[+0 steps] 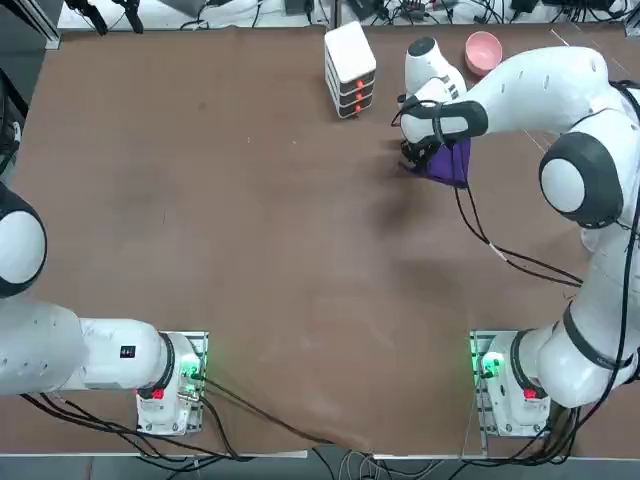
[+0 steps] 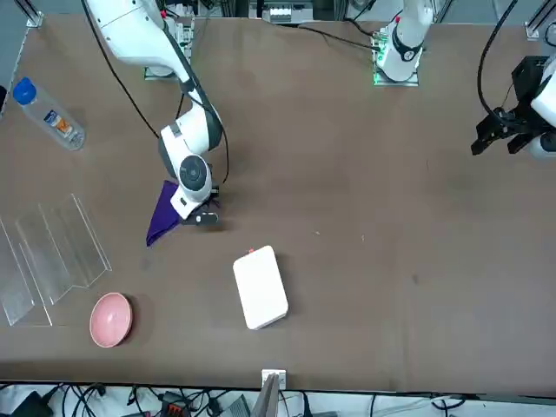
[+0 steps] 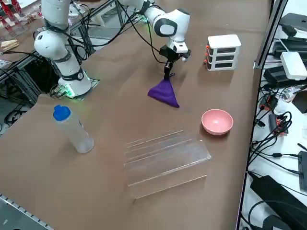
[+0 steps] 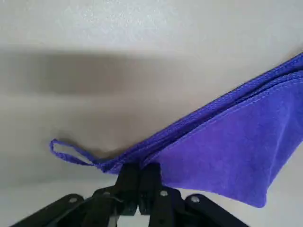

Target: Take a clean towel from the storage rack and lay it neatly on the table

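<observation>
My right gripper [image 4: 139,174] is shut on one corner of the purple towel [image 4: 227,146], whose hanging loop sticks out beside the fingers. The towel [image 3: 164,93] hangs from the gripper [image 3: 167,73] as a folded triangle, its lower edge resting on the brown table [image 3: 115,86]. From overhead the towel [image 1: 448,165] shows under the wrist, right of the white stacked box. In the front view the towel [image 2: 162,215] trails left of the gripper [image 2: 198,217]. The clear storage rack [image 3: 165,157] stands on the table closer to the side camera, holding no cloth; from the front the storage rack [image 2: 48,254] is at the left edge.
A white stacked box [image 1: 350,68] with orange marks stands at the far edge. A pink bowl [image 3: 217,121] sits beside the rack. A blue-capped bottle [image 3: 72,128] stands on the robot's side of the rack. Cables [image 1: 510,258] trail from the wrist over the table.
</observation>
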Controlling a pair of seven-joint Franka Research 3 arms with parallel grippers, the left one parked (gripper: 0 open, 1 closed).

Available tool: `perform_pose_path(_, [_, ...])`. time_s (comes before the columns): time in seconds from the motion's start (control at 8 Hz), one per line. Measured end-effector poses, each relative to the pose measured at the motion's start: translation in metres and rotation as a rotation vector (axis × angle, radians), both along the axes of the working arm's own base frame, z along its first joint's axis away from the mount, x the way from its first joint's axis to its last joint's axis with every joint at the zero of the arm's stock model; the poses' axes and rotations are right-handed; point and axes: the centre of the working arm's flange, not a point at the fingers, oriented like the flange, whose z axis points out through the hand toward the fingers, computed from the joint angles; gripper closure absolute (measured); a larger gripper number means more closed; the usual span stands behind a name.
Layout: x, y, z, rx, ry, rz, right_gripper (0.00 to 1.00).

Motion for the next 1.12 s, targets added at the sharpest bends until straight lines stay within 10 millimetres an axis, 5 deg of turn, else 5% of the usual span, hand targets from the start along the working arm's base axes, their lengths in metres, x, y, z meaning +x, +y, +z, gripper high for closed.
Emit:
perform_pose_path(0.25, [0.009, -0.006, 0.021, -0.013, -0.003, -0.009, 0.98])
perform_pose_path(0.5, [0.027, -0.036, 0.061, -0.039, 0.055, 0.019, 0.98])
perform_pose_path(0.75, [0.047, -0.088, 0.081, -0.029, 0.105, 0.069, 0.98])
perform_pose_path(1.12, [0.061, -0.175, 0.071, -0.108, 0.180, 0.083, 0.98])
